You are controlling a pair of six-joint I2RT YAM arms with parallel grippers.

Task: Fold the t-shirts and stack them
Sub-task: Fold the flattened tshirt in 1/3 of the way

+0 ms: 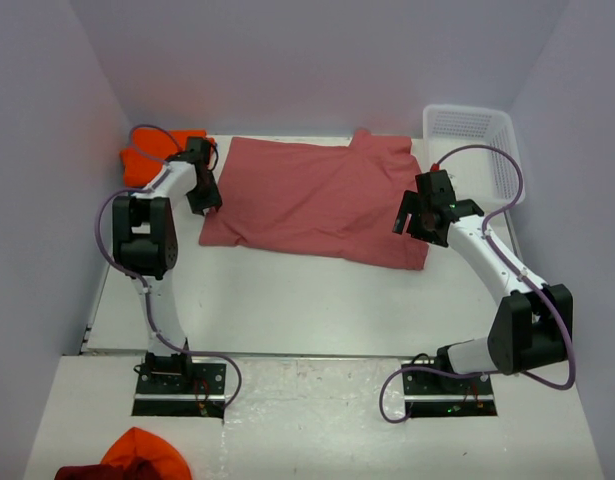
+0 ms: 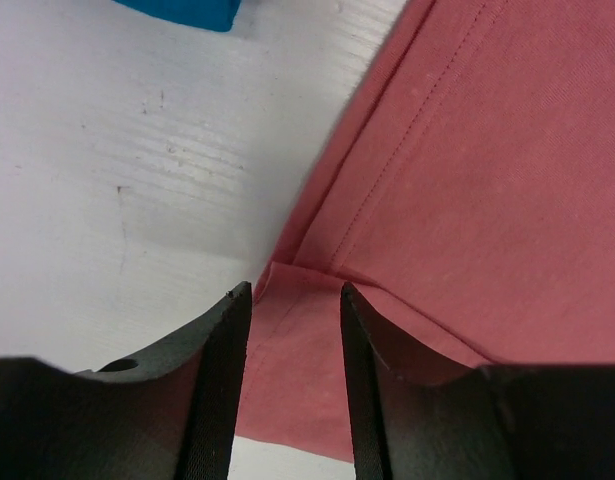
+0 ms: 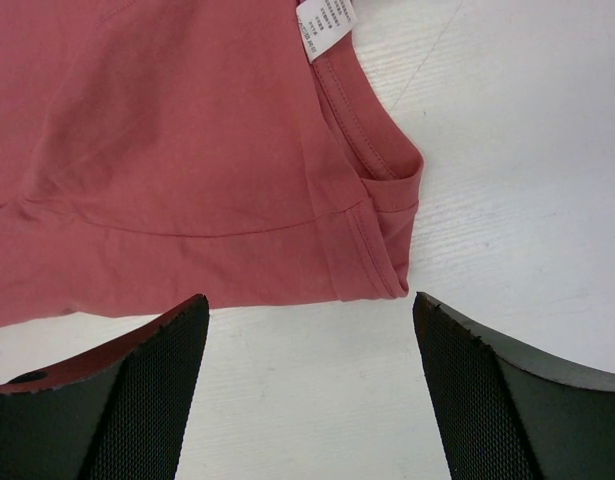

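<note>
A dusty salmon-red t-shirt (image 1: 317,200) lies folded flat in the middle of the table. My left gripper (image 1: 204,203) hovers at its left edge. In the left wrist view that gripper (image 2: 292,292) is open, its jaws parted over a folded corner of the red shirt (image 2: 487,180) without pinching it. My right gripper (image 1: 414,226) sits at the shirt's right edge. In the right wrist view this gripper (image 3: 307,305) is wide open above bare table, just short of the shirt's hem (image 3: 187,150) and white tag (image 3: 325,25). An orange t-shirt (image 1: 147,160) lies at the back left, and a scrap of teal t-shirt (image 2: 187,12) shows.
A white lattice basket (image 1: 477,140) stands at the back right corner. Another orange cloth (image 1: 142,455) and a dark red one (image 1: 87,472) lie in front of the arm bases, bottom left. White walls close in the table on three sides.
</note>
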